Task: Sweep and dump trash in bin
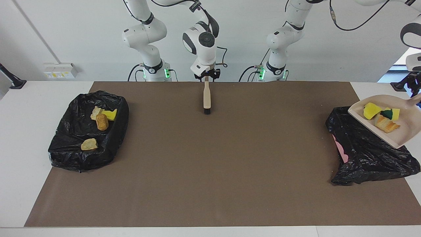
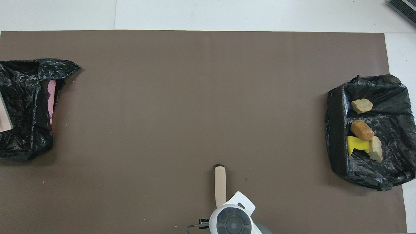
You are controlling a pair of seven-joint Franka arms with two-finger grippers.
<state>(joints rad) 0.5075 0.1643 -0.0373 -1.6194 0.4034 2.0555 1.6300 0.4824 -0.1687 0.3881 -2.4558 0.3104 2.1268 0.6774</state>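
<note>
The dustpan's load shows in the facing view only: the left gripper [image 1: 415, 86], pinching the dustpan [image 1: 399, 136] handle, holds it over the black-lined bin [image 1: 368, 154] at the left arm's end, carrying three trash scraps [image 1: 383, 117]. The other lined bin [image 1: 79, 148] holds four more scraps [image 1: 102, 121]. The right gripper [image 1: 206, 77] meets the brush [image 1: 206, 97] handle; whether pinching or spread, cannot tell.

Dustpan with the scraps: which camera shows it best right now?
The facing view. There the dustpan shows whole, held by the left gripper over the bin bag, with yellow and tan scraps inside. The overhead view shows only a sliver of its edge.
</note>
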